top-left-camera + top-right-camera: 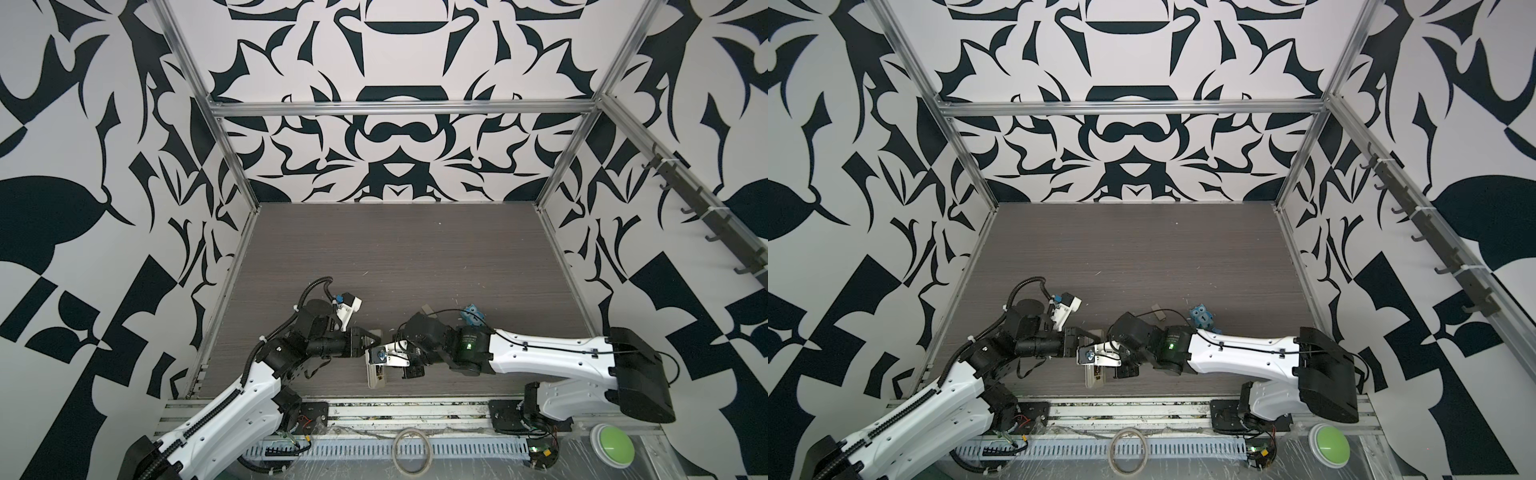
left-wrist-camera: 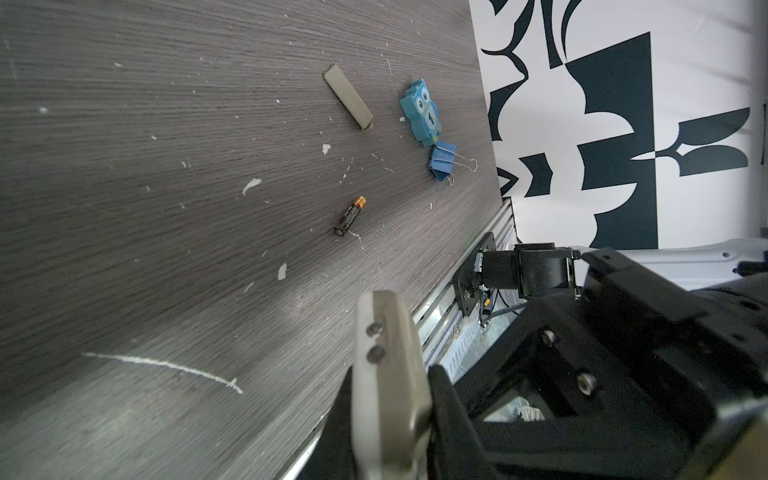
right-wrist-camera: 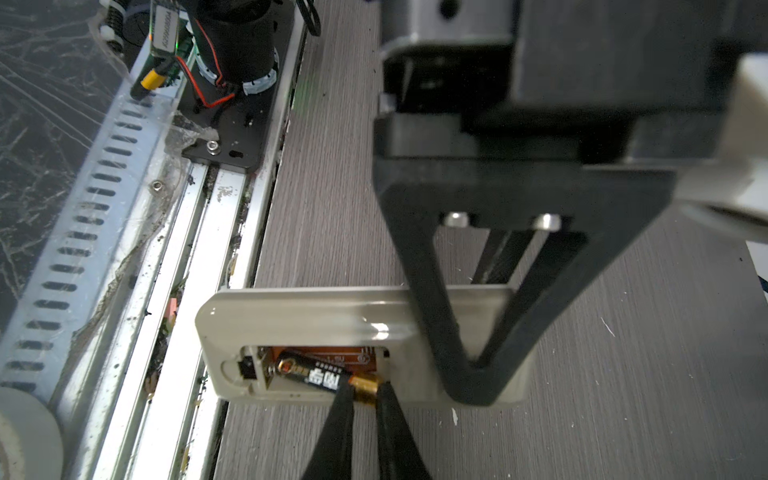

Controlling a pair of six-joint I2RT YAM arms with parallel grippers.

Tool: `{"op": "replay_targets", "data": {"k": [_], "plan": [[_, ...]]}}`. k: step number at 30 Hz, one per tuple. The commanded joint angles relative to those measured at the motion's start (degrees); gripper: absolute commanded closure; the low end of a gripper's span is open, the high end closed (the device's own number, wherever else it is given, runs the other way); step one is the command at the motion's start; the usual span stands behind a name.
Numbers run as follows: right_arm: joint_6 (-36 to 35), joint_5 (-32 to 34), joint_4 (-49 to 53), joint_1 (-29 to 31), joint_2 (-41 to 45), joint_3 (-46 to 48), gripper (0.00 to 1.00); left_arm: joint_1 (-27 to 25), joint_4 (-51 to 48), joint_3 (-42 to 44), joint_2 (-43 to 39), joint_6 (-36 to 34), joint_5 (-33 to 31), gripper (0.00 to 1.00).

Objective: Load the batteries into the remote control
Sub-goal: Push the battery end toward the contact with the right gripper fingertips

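your right gripper is clamped on the gold end of a small black cylindrical battery, with one black fingertip on each side of it. that battery lies slantwise across the open bay in the back of the slim beige-grey plastic remote control, over an orange-brown board, with its dark end towards the bay's far contact.

the remote control is held back-up above the dark grey wood-grain table, close to the front metal rail. in both top views it shows between your two grippers.

your left gripper is closed on the remote control. its two black fingers grip it just beside the bay.

the second battery, black with a gold end, lies alone on the table, touched by nothing. beyond it are a flat beige-grey plastic strip, a blue owl figure and a blue metal binder clip just beside the owl.
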State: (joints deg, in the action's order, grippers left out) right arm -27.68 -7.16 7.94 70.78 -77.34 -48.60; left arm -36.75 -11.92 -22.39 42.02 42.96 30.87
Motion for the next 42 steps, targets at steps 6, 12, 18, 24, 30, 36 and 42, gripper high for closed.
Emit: {"op": "replay_targets", "data": {"k": [6, 12, 18, 24, 30, 36, 42], "plan": [[-1.1, -1.5, 2.1, 1.3, -2.0, -2.3, 0.88, 0.0, 3.7, -1.6, -0.8, 0.1, 2.2, 1.0], [-1.4, -2.0, 3.6, 1.6, -3.2, -3.3, 0.88, 0.0, 3.7, -1.7, -0.6, 0.1, 2.3, 1.0], [-1.5, -2.9, 4.6, 1.9, -4.1, -3.8, 0.88, 0.0, 3.7, -1.8, -0.7, 0.0, 2.3, 1.0], [-1.6, -4.7, 5.3, 2.1, -4.7, -4.0, 0.88, 0.0, 3.8, -1.9, -0.6, 0.0, 2.5, 1.0], [-1.7, -6.0, 6.6, 2.5, -5.6, -4.8, 0.88, 0.0, 3.8, -1.9, -0.8, 0.0, 2.4, 1.0], [-1.8, -5.8, 6.8, 2.7, -6.1, -4.9, 0.88, 0.0, 3.8, -1.9, -0.8, -0.1, 2.4, 1.0], [-2.2, -1.3, 6.8, 3.7, -7.2, -5.2, 0.89, 0.0, 3.7, -1.9, -1.1, -0.1, 1.9, 1.0]]}}
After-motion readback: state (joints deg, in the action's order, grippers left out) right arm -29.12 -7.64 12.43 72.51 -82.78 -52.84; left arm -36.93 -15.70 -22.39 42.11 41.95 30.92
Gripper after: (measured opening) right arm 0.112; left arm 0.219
